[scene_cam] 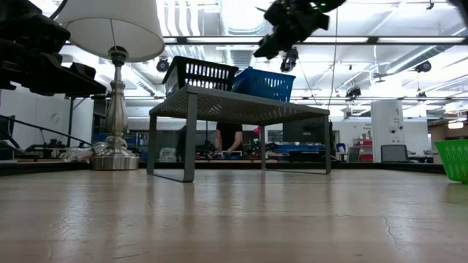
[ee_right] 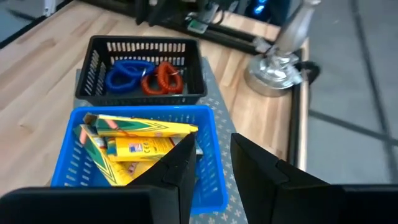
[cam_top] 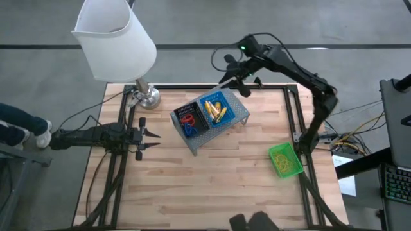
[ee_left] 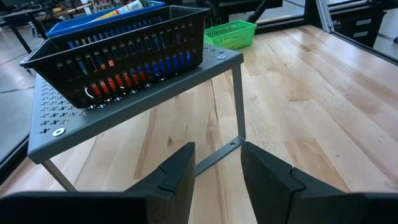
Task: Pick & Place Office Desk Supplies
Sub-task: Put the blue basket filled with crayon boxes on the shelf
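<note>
**Right gripper over the blue bin, nothing held**

On the grey metal riser [cam_top: 234, 119], the blue bin [ee_right: 208, 180] holds yellow crayon boxes [ee_right: 134, 140]; beside it the black bin [ee_right: 143, 46] holds blue loops [ee_right: 127, 71] and a red loop [ee_right: 163, 78]. The right gripper [ee_right: 208, 165] hangs above the blue bin, fingers narrowly parted, empty; they hide the bin's near corner. The green bin [cam_top: 285, 160] sits well apart from the riser, contents unclear. The left gripper [ee_left: 217, 171] waits beside the riser, partly parted, empty.

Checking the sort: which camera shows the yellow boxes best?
The right wrist view: the flat yellow cardboard boxes fill the blue plastic bin close up. The high view shows them small; the low view hides them; the left wrist view shows one edge.
</note>
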Available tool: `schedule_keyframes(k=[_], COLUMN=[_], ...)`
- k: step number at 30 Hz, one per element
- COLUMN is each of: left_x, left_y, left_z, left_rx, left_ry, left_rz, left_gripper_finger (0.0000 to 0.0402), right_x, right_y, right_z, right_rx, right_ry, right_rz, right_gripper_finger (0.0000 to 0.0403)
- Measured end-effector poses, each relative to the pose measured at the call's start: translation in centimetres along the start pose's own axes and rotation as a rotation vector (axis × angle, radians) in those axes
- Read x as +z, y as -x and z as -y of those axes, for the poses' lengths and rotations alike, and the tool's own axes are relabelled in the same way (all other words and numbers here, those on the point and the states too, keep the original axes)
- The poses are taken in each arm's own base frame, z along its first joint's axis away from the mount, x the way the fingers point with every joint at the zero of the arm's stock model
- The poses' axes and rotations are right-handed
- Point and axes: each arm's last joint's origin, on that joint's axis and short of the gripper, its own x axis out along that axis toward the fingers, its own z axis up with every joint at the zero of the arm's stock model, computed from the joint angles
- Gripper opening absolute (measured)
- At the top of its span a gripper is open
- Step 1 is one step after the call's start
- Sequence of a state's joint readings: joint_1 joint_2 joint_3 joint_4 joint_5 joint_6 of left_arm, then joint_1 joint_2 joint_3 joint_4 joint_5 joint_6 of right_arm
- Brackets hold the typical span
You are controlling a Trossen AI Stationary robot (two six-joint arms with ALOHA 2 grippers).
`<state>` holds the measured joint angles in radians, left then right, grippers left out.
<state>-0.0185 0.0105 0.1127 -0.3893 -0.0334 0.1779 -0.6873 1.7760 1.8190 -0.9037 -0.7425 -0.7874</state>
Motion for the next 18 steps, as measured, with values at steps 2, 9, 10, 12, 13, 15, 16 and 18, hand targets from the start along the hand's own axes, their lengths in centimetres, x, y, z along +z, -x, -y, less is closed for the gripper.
schedule_keyframes(k=[2,9,10,12,13,15,16,18], left_x=[0.0,0.0,0.0,0.0,0.0,0.0,0.0,0.0], left_y=[0.0,0.0,0.0,0.0,0.0,0.0,0.0,0.0], left_z=[0.0,0.0,0.0,0.0,0.0,0.0,0.0,0.0], left_rx=[0.000,0.000,0.000,0.000,0.001,0.001,0.000,0.000], left_ry=[0.000,0.000,0.000,0.000,0.000,0.000,0.000,0.000], left_rz=[0.000,0.000,0.000,0.000,0.000,0.000,0.000,0.000], left_gripper_finger=[0.0133,0.0133,0.0133,0.0133,0.0133,0.0133,0.0133,0.0133], right_x=[-0.6,-4.7,-5.4,-6.5,-7.1,-8.3,-8.8,-9.9], right_y=[0.6,1.4,1.5,1.5,1.6,1.5,1.5,1.6], right_z=[-0.8,-2.7,-2.8,-3.2,-3.2,-3.4,-3.4,-3.2], right_rx=[-0.035,-0.149,-0.157,-0.148,-0.141,-0.111,-0.104,-0.092], right_ry=[0.003,-0.058,-0.053,-0.039,-0.029,-0.042,-0.049,-0.065], right_rz=[0.029,0.119,0.132,0.162,0.179,0.198,0.205,0.214], right_gripper_finger=[0.0100,0.0100,0.0100,0.0100,0.0100,0.0100,0.0099,0.0096])
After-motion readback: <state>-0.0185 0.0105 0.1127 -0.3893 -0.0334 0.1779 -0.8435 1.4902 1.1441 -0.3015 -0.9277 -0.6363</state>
